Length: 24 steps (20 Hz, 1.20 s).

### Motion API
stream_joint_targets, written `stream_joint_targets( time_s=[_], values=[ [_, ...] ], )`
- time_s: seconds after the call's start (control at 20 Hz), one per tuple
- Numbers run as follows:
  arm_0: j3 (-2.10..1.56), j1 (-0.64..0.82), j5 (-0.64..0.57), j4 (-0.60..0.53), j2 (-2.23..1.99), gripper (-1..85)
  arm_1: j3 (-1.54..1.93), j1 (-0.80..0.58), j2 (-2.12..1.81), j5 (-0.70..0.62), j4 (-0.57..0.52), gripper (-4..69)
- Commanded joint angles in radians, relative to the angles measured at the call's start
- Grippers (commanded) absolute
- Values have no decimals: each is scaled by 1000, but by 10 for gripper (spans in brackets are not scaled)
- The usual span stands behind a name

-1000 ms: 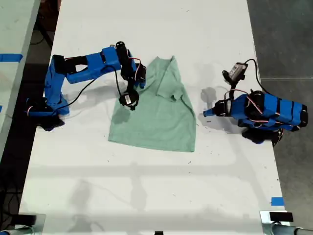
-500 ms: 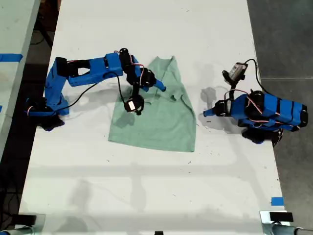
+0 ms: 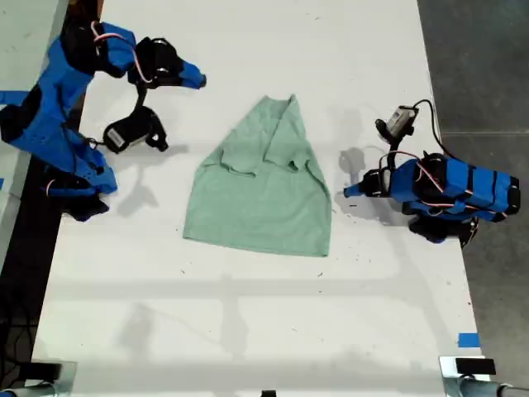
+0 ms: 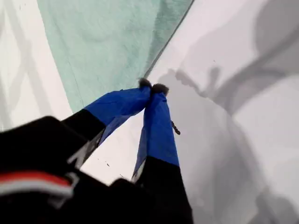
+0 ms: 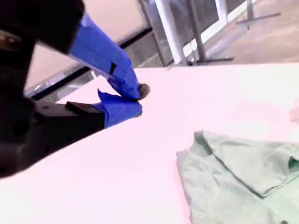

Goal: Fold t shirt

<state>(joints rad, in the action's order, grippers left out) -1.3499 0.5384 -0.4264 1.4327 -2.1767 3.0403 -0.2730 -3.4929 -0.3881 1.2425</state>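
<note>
The pale mint-green t shirt (image 3: 264,198) lies flat in the middle of the white table (image 3: 248,322), with both sleeves folded in over its body and its top narrowed to a point. My first gripper (image 3: 347,192) rests low on the table just off the shirt's edge on the exterior view's right, shut and empty. Its wrist view shows the fingertips (image 4: 152,86) together, with the t shirt (image 4: 107,42) beyond them. My second gripper (image 3: 201,81) is raised at the exterior view's upper left, well clear of the cloth and shut on nothing. In its wrist view the second gripper (image 5: 139,100) hangs above the t shirt (image 5: 233,186).
The first arm's base (image 3: 450,194) sits at the table edge on the exterior view's right, the second arm's base (image 3: 74,178) at its left. Blue tape (image 3: 468,340) marks the table's near corner on the exterior view's right. Dark floor borders both sides.
My second gripper has lifted off the shirt and swung back to the exterior view's upper left. The sleeve it held now lies folded over the shirt. The first arm has not moved.
</note>
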Motion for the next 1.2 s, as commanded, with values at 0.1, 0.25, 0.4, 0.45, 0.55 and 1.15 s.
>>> stream_joint_targets(
  time_s=[0.1, 0.25, 0.4, 0.45, 0.55, 1.15],
  values=[
    [-675, -32, 64, -213, -528, 0, 37, 9, -14, -6, 2, 3],
    [-1046, -81, 115, -341, -836, 0, 37, 6, -14, -5, 2, 3],
    [-1272, -127, 123, -428, -954, 0, 37, 8, -14, -3, 2, 3],
    [-1344, -140, 117, -463, -994, 0, 38, 8, -14, -3, 2, 3],
    [-1529, -158, 117, -528, -1167, 0, 38, 6, -14, -3, 2, 3],
    [-1770, -129, 155, -453, -1430, 0, 40, 5, -14, 9, 6, 3]
  ],
)
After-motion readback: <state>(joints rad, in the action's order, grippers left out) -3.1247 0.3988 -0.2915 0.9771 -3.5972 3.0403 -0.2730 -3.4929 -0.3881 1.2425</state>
